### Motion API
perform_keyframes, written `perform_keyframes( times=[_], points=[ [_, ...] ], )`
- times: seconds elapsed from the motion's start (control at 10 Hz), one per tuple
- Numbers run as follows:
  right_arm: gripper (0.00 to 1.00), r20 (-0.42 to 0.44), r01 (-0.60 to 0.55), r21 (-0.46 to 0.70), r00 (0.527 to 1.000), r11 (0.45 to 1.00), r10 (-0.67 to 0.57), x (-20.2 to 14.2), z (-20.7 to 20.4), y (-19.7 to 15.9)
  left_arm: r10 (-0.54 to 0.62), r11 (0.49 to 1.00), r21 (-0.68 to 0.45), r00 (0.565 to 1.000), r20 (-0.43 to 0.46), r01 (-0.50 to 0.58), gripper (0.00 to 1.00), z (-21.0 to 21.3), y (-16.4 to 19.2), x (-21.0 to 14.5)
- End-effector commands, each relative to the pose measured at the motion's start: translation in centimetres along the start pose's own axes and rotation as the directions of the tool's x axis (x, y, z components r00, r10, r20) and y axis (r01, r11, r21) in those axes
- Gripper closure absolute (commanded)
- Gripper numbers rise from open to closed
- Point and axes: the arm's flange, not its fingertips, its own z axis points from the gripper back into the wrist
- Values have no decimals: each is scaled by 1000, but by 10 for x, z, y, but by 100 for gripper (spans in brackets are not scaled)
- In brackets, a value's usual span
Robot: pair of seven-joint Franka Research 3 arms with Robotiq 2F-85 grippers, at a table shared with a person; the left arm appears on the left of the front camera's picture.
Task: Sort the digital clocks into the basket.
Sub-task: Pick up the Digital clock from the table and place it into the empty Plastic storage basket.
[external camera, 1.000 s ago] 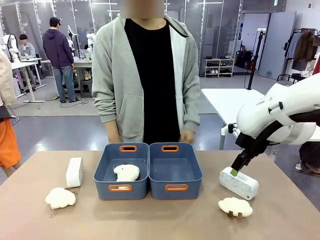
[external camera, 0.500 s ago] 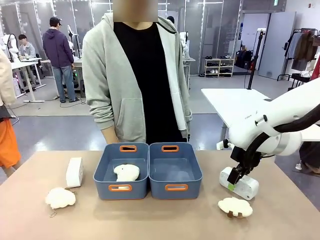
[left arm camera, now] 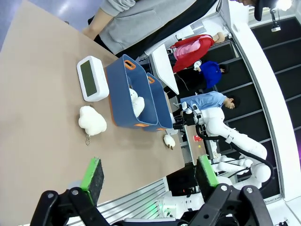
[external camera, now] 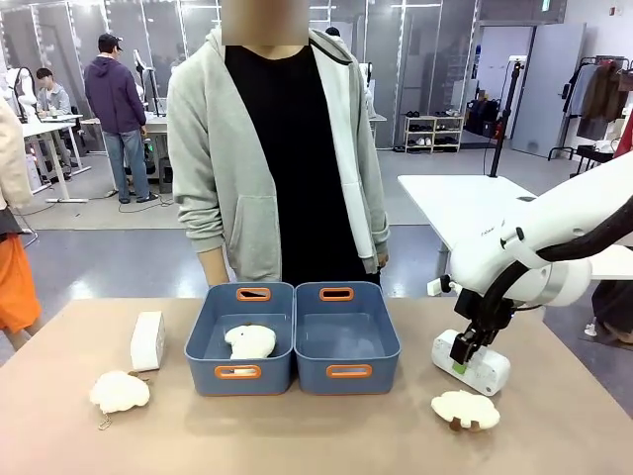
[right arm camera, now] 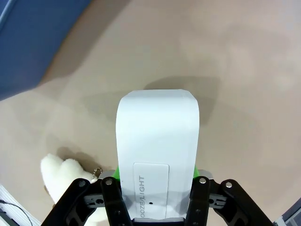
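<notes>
The right pincer (external camera: 458,362) has dropped onto the clock (external camera: 477,368) and now looks clamped on its sides. The clock is still on the table and ready to lift. The empty basket (external camera: 316,382) is to its left.

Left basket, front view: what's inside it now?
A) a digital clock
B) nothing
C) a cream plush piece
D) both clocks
C: a cream plush piece lies in the left basket, while the left-hand clock and the right-hand clock both sit on the table outside it.
</notes>
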Motion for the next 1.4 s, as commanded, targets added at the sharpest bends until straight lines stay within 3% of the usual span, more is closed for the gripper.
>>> perform_keyframes(
  times=[0.0, 0.1, 0.2, 0.4, 0.5, 0.7, 0.9, 1.1, 1.3],
  points=[
    [96, 16, 17, -5, 1000, 1000, -17, 3, 17, 4, -19, 1000, -24, 1000, 7, 19, 0, 1, 1, 2],
    [100, 65, -8, 21, 998, 1000, 7, 4, 34, 8, -19, 1000, -24, 1000, 7, 19, 0, 1, 1, 2],
    [100, 166, -57, 27, 985, 998, 52, 7, 73, 16, -19, 1000, -24, 1000, 7, 19, 0, 1, 1, 2],
    [100, 190, -206, 51, 963, 977, 193, 27, 121, 49, -19, 1000, -24, 1000, 7, 19, 0, 1, 1, 2],
    [100, 152, -315, 39, 940, 948, 306, 47, 129, 72, -19, 1000, -24, 1000, 7, 19, 0, 1, 1, 2],
    [100, 96, -548, 31, 834, 836, 543, 90, 131, 121, -19, 1000, -24, 1000, 7, 19, 0, 1, 1, 2],
    [100, 46, -688, 35, 725, 725, 687, 115, 116, 163, -19, 1000, -24, 1000, 7, 19, 0, 1, 1, 2],
    [100, 27, -760, 12, 650, 650, 759, 134, 90, 185, -19, 1000, -24, 1000, 7, 19, 0, 1, 1, 2],
    [100, 9, -784, 50, 620, 619, 785, 149, 59, 185, -19, 1000, -24, 1000, 7, 19, 0, 1, 1, 2]
  ],
)
